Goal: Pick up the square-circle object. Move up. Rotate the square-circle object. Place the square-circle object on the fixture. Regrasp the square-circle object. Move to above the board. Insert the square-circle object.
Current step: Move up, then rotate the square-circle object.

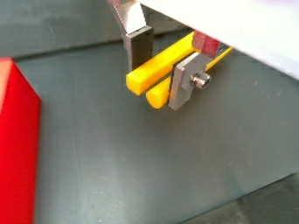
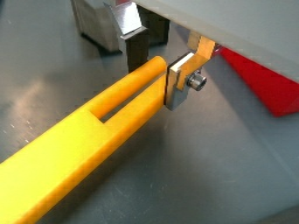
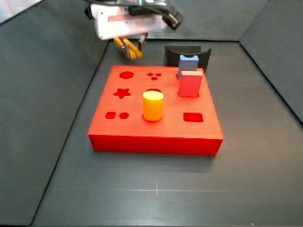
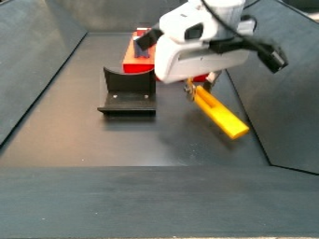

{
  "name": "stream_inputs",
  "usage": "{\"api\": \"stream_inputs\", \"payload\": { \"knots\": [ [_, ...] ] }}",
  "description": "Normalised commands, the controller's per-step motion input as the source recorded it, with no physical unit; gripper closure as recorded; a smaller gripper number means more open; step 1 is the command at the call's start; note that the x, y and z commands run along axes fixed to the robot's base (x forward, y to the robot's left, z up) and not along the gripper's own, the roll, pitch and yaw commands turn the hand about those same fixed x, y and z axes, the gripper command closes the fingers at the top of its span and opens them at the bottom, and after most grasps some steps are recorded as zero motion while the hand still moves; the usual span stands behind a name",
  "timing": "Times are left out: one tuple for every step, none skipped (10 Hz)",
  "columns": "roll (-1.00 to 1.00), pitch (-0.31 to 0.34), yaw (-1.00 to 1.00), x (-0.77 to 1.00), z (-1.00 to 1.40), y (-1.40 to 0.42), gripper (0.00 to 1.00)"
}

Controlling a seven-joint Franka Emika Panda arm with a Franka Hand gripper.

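Claw: the claw (image 2: 159,63) grips one end of the square-circle object (image 2: 93,144), its silver fingers (image 1: 184,81) pressed on the bar's two sides; it hangs beyond the far edge of the board (image 3: 157,111) in a side view
Square-circle object: long yellow-orange bar held low over the dark bench (image 4: 162,140), slanting away from the claw (image 4: 200,86) in a side view; whether its free end touches the bench cannot be told
Wrist views: one shows a slot cut along the bar; the other shows only its short end (image 1: 158,77) beside the board's red edge (image 1: 17,140)
Side views: one shows the black fixture (image 4: 127,93) just beside the bar; the other shows a short yellow cylinder (image 3: 153,105) and a red cuboid (image 3: 189,84) on the board, the bar nearly hidden
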Motion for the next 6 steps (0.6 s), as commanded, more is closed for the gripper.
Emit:
{"api": "stream_inputs", "payload": {
  "knots": [
    [0.07, 0.064, -0.01, -0.02, 0.30, 0.00, 1.00],
    [0.09, 0.076, -0.01, -0.02, 0.17, 0.00, 1.00],
    [0.00, 0.000, 0.00, 0.08, 0.83, 0.51, 1.00],
    [0.00, 0.007, 0.00, 0.08, 0.78, 0.49, 1.00],
    [-0.02, 0.055, -0.01, 0.04, 0.66, 0.26, 1.00],
    [-0.02, 0.071, -0.01, 0.03, 0.53, 0.15, 1.00]
  ]
}}
